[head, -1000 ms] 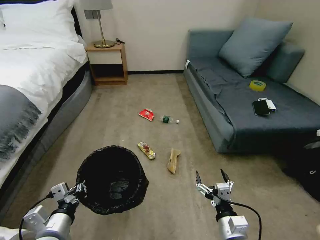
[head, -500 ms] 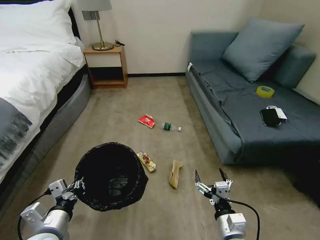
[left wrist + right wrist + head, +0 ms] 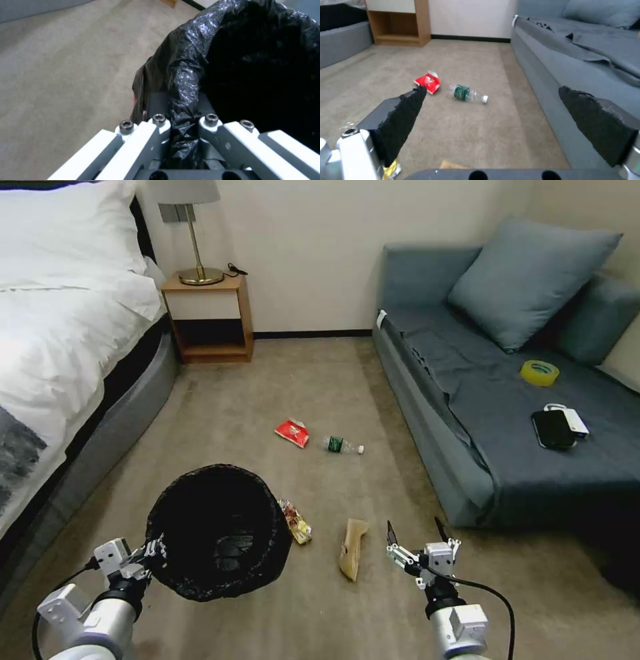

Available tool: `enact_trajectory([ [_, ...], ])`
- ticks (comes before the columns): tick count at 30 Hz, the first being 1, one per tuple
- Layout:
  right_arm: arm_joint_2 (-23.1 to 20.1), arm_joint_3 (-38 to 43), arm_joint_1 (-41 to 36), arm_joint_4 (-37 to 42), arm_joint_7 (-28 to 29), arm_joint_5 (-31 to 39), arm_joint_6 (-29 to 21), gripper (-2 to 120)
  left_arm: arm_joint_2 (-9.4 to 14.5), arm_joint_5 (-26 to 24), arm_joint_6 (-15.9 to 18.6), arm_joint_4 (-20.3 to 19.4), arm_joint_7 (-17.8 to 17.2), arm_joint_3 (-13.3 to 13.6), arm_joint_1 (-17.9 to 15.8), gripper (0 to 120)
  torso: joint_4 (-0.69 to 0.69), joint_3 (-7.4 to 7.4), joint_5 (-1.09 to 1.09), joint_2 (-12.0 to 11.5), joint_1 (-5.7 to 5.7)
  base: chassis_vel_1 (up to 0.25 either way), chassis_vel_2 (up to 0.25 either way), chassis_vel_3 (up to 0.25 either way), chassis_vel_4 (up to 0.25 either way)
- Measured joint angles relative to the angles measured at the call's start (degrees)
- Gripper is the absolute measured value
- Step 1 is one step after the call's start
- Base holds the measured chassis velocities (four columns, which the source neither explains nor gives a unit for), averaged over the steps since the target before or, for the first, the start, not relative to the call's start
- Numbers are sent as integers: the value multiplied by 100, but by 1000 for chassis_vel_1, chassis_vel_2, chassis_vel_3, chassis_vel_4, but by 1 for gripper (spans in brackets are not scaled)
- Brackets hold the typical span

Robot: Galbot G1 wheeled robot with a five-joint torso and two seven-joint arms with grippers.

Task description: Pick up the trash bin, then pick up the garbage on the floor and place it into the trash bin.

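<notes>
My left gripper [image 3: 155, 551] is shut on the rim of the trash bin [image 3: 217, 530], a round black bin lined with a black bag [image 3: 186, 75], held above the carpet at lower left. On the floor lie the garbage pieces: a red snack packet [image 3: 292, 432], a clear bottle with green label [image 3: 341, 445], a yellow-brown wrapper [image 3: 296, 523] partly behind the bin, and a tan paper piece [image 3: 352, 547]. My right gripper [image 3: 413, 532] is open, just right of the tan piece. From the right wrist, the packet [image 3: 428, 83] and bottle [image 3: 466, 93] lie ahead between the black fingertips [image 3: 405, 110].
A bed [image 3: 60, 347] runs along the left, a wooden nightstand [image 3: 210, 317] with a lamp stands at the back wall, and a grey sofa [image 3: 493, 400] on the right carries a yellow tape roll [image 3: 539, 372] and a black phone [image 3: 553, 428]. Open carpet lies between.
The whole head view has shifted: the litter and sofa sit lower and closer, so the camera has moved forward. Both grippers keep their poses, and the bin stays held.
</notes>
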Motion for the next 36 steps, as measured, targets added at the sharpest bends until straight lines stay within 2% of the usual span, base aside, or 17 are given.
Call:
enact_trajectory([
  [11, -94, -154, 114, -262, -62, 113, -13, 100, 20, -12, 53, 39, -9, -51, -25, 5, -1, 1, 0, 0, 0, -90, 103, 106, -85],
  [19, -567, -545, 466, -555, 2, 676, -708, 100, 131, -41, 268, 45, -5, -126, -68, 5, 0, 0, 0, 0, 0, 0, 0, 0, 0],
  [22, -1064, -899, 820, -828, 248, 1248, -1153, 100, 156, -30, 429, 25, -45, -161, -68, 5, 0, 0, 0, 0, 0, 0, 0, 0, 0],
  [23, -1064, -899, 820, -828, 248, 1248, -1153, 100, 156, -30, 429, 25, -45, -161, -68, 5, 0, 0, 0, 0, 0, 0, 0, 0, 0],
  [26, -1455, -1233, 1129, -995, 494, 2044, -1553, 100, 116, 40, 567, -28, -148, -164, -69, 5, 0, 0, 1, 0, 0, 0, 0, 0, 0],
  [27, -1455, -1233, 1129, -995, 494, 2044, -1553, 100, 116, 40, 567, -28, -148, -164, -69, 5, 0, 0, 1, 0, 0, 0, 0, 0, 0],
  [30, -1772, -1534, 1530, -1207, 779, 3045, -2026, 100, -21, 241, 607, -103, -198, -121, -90, 5, 1, 0, 1, 0, 0, 0, 0, 0, 0],
  [31, -1772, -1534, 1530, -1207, 779, 3045, -2026, 100, -21, 241, 607, -103, -198, -121, -90, 5, 1, 0, 1, 0, 0, 0, 0, 0, 0],
  [35, -2165, -1963, 2166, -1504, 1278, 4074, -2893, 100, -268, 640, 600, -264, -290, -6, -129, 5, 0, 0, 1, 0, 0, 0, 0, 0, 0],
  [36, -2165, -1963, 2166, -1504, 1278, 4074, -2893, 100, -268, 640, 600, -264, -290, -6, -129, 5, 0, 0, 1, 0, 0, 0, 0, 0, 0],
])
